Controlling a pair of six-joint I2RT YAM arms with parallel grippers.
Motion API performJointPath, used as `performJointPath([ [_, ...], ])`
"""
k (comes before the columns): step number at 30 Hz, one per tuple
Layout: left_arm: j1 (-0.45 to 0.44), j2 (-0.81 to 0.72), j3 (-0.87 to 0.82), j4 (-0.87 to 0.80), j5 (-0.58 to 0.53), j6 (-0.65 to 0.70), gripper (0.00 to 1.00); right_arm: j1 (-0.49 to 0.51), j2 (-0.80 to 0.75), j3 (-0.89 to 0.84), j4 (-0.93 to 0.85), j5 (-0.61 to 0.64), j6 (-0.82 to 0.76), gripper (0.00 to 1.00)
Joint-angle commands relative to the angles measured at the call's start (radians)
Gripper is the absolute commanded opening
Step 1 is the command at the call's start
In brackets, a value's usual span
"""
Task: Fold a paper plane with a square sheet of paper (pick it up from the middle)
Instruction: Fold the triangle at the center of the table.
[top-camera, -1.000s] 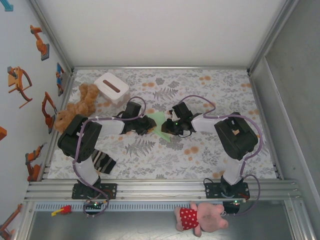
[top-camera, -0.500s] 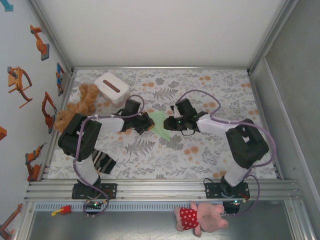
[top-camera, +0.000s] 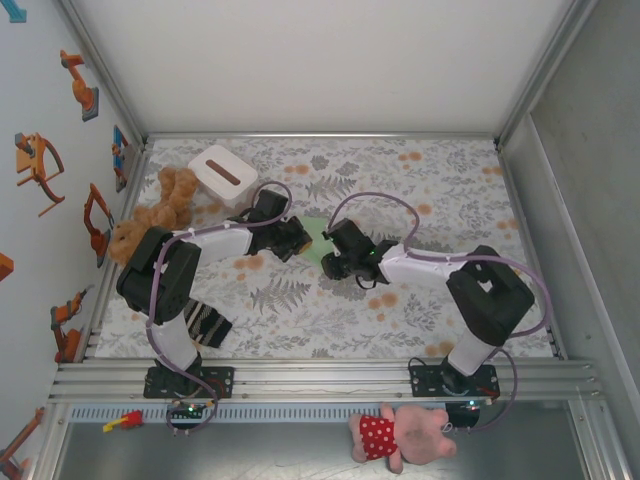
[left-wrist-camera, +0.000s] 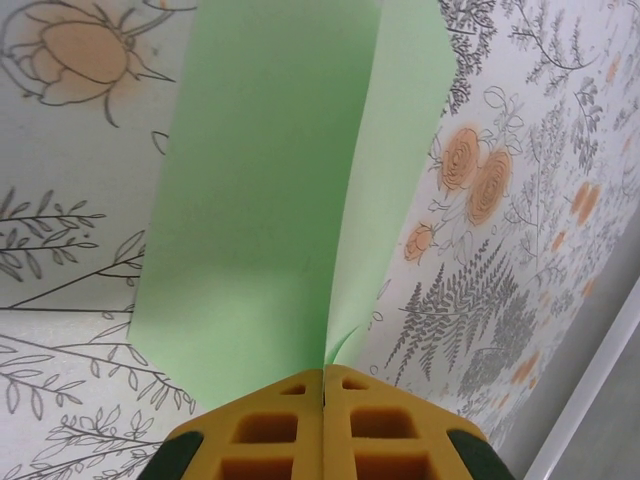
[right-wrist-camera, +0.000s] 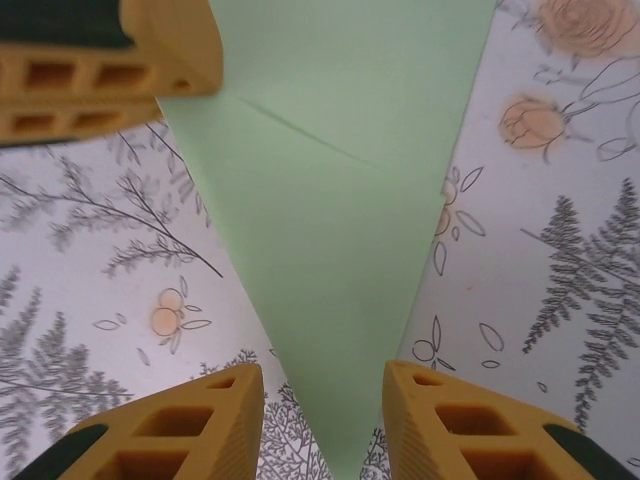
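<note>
**Pinching the plane at its crease: left jaws shut, right jaws parted**

Top view: the left gripper (top-camera: 297, 240) and right gripper (top-camera: 332, 262) meet in the middle of the table (top-camera: 430, 310); a small patch of the pale green plane (top-camera: 314, 240) shows between them, touching both; the jaws are too small here to judge; the box (top-camera: 222, 175) and the bear (top-camera: 160, 208) sit side by side at the far left.

Left wrist: the left gripper (left-wrist-camera: 323, 385) has its yellow pads (left-wrist-camera: 270, 430) pressed flat together with no gap; the plane (left-wrist-camera: 260, 200) is nipped between them right at its centre crease; its two flaps spread away from the pads, tilted up off the flowered table (left-wrist-camera: 70, 300).

Right wrist: the right gripper (right-wrist-camera: 325, 410) has its jaws partly open, at a middling gap; the plane (right-wrist-camera: 340, 170) narrows to a point that lies between the fingers (right-wrist-camera: 190, 425), and it seems to touch neither; the left gripper (right-wrist-camera: 100, 65) sits at the plane's edge in the upper left corner.

Against a second ago: the left jaws have gone from slightly open to fully shut; the right jaws have widened; in the top view the right gripper has slid nearer and to the left; less green shows now than before.
</note>
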Motion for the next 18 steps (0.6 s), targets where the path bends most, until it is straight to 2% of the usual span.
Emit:
performJointPath([
  [1,-0.006,-0.017,0.022,-0.033,-0.009,-0.023,0.05,0.022,0.027,0.035,-0.013,0.081,-0.037,0.36],
  [18,-0.008,-0.006,0.034,-0.04,-0.001,-0.032,0.06,0.049,0.114,0.08,0.017,0.146,-0.074,0.36],
])
